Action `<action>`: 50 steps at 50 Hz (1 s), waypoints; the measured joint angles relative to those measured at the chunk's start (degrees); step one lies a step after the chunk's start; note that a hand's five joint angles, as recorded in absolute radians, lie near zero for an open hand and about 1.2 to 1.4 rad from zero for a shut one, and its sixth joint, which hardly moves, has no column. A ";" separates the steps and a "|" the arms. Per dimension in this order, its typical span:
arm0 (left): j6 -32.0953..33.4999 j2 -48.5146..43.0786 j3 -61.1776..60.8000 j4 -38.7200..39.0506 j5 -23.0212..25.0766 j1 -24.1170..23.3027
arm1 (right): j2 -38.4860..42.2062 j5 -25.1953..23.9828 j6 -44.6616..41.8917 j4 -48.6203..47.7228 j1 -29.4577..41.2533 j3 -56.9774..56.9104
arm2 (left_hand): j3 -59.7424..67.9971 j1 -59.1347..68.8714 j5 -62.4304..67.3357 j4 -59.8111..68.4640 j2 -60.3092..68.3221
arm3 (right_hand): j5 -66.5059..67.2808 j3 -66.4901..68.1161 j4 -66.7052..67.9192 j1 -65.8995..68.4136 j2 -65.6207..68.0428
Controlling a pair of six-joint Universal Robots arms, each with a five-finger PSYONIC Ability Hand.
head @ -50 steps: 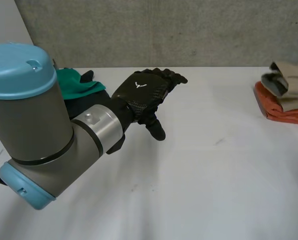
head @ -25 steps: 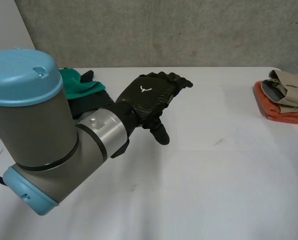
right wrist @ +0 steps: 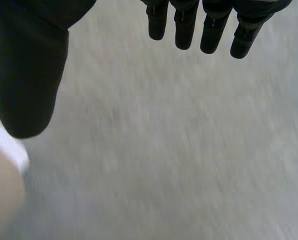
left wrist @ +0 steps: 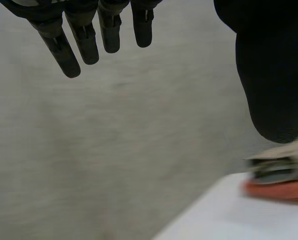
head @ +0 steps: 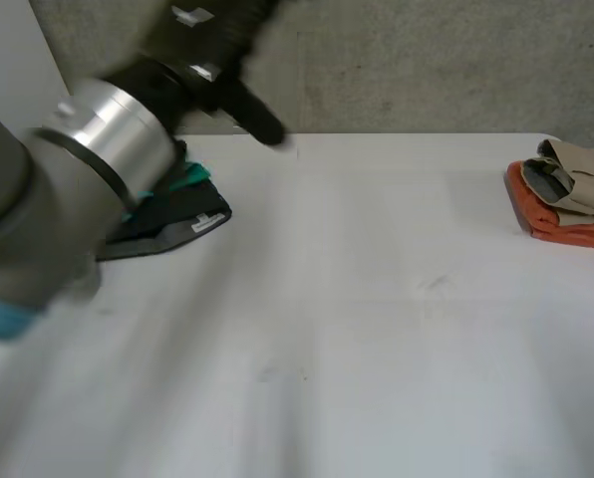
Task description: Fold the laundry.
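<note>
While the folded stack (head: pixel 566 199) of orange and beige pieces sits at the far right edge of the white table (head: pixel 377 329), a heap of dark and green laundry (head: pixel 172 209) lies unfolded at the far left, partly behind the left arm (head: pixel 98 149). The left hand (head: pixel 247 108) is held high above that heap, off the table and touching no cloth.

From the left wrist, that hand's fingers (left wrist: pixel 84 42) are straight and a little spread, with the thumb well apart from them, holding nothing. Past the thumb, the folded stack shows on the table's corner, with the grey wall (left wrist: pixel 114 150) behind.

From the right wrist, the right hand (right wrist: pixel 24 75) is likewise slack: straight fingers, thumb apart, nothing between them.

As I judge it, the stack on the right is the part already done. The heap on the left remains, and no piece is laid out yet. One must be picked from it, spread flat and folded.
</note>
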 measured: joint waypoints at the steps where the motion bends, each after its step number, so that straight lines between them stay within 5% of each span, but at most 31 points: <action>1: 0.64 -0.13 0.31 0.25 -0.53 2.21 | -2.27 -0.97 1.20 -2.45 2.13 3.22 | 0.00 0.00 0.00 0.00 0.00 | 0.00 0.00 0.00 0.00 0.00; 9: 11.39 -9.19 2.98 3.96 -1.87 18.71 | -10.53 -6.96 3.46 -16.06 16.17 23.40 | 0.00 0.00 0.00 0.00 0.00 | 0.00 -0.08 0.00 0.00 0.00; 16: 24.32 -26.99 9.76 8.22 -1.35 25.84 | -10.04 -7.56 -1.66 -17.34 24.15 35.82 | 0.00 0.00 0.00 0.00 0.00 | 0.00 -0.08 0.00 0.00 0.00; 21: 27.91 -38.47 17.49 8.70 -0.12 28.09 | -9.12 -7.32 -5.58 -15.79 24.80 40.28 | 1.11 1.68 0.88 1.49 1.29 | 0.00 -0.08 0.00 0.00 0.00; 28: 28.29 -49.19 27.87 8.22 1.45 28.66 | -8.44 -7.18 -7.83 -14.28 24.08 42.86 | 27.02 31.34 26.36 27.74 27.55 | 0.00 -0.08 0.00 0.00 -0.01; 30: 28.15 -51.26 30.65 8.02 1.54 28.61 | -8.39 -7.15 -7.90 -14.16 23.90 43.22 | 49.05 53.85 48.29 49.90 50.42 | 0.00 -0.08 0.00 0.00 0.00; 42: 26.49 -46.26 31.98 5.39 -3.06 23.77 | -9.40 -6.42 -7.59 -14.29 23.76 43.98 | 55.95 55.53 52.50 56.95 56.64 | 0.00 -0.08 0.00 0.00 0.00; 50: 12.20 -28.50 24.35 4.14 -4.67 16.70 | -10.90 -4.62 -7.11 -14.29 23.76 43.63 | 55.97 55.53 52.50 56.96 56.68 | 0.00 -0.08 0.00 0.00 0.00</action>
